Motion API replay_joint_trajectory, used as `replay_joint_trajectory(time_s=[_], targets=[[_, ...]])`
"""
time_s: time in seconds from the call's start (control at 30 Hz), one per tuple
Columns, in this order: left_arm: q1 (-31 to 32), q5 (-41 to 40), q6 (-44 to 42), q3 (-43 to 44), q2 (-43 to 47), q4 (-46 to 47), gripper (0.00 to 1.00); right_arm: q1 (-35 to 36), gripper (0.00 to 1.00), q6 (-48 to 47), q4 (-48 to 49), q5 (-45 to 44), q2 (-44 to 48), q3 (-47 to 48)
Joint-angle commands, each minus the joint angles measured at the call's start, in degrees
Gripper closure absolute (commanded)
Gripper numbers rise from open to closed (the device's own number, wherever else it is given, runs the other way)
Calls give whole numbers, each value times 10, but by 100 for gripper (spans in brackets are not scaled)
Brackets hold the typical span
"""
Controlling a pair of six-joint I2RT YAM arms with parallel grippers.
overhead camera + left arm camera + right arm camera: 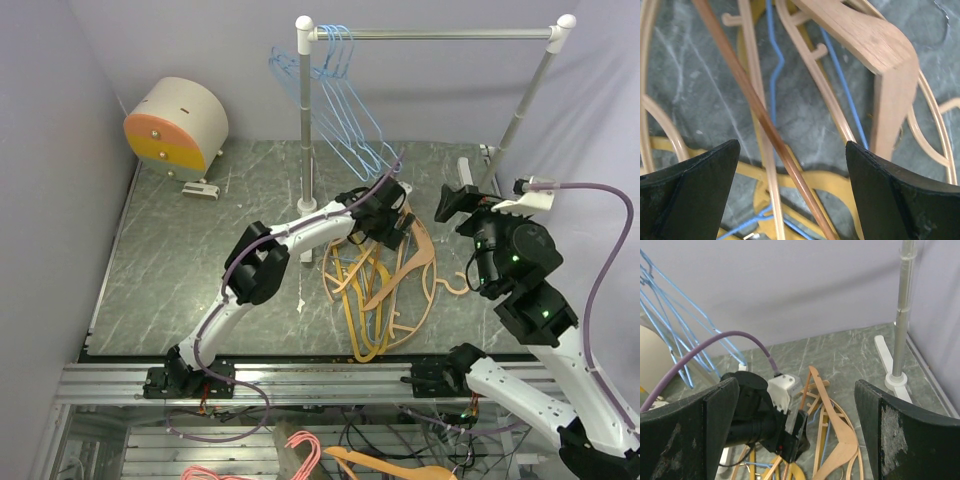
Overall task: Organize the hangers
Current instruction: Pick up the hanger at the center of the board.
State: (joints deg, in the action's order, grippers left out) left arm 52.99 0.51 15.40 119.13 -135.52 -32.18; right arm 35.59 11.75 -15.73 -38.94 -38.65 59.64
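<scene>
- Presumably, the tall metal clothes rail with white corner caps is being treated as the destination, since several thin light-blue wire hangers are hanging at its left end, beside the upright post.
- Below it, the tangled pile of tan, yellow and wooden hangers is lying on the grey marble-patterned table top, between the two arms and just beside the rail's left foot.
- The left gripper is being poised directly over that pile, its jaws standing wide apart and clamped on nothing. A thin brown bar is running diagonally between them.
- The right gripper is being held off to the right of the pile, its jaws likewise spread apart and empty.
- Only one hanger should be taken. The bar is best centred between the pads before closing, so that the pale tan plastic strip and the blue wire crossing it are not being pinched too.
- The chunky wooden hanger shoulder is overlapping its neighbours, so a slow lift is probably being called for, lest hooks drag the tangle.
</scene>
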Motion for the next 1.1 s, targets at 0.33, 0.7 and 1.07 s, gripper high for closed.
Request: replay_joint_trajectory(time_s=[0.33, 0.7, 1.07], targets=[[-10, -12, 12, -9, -37, 75, 17, -1, 1, 6, -6, 10, -1, -20], [-10, 3, 7, 29, -81, 62, 84, -1, 2, 30, -33, 40, 7, -51], [-8, -6, -3, -7, -14, 71, 93, -1, 2, 34, -44, 58, 5, -55]])
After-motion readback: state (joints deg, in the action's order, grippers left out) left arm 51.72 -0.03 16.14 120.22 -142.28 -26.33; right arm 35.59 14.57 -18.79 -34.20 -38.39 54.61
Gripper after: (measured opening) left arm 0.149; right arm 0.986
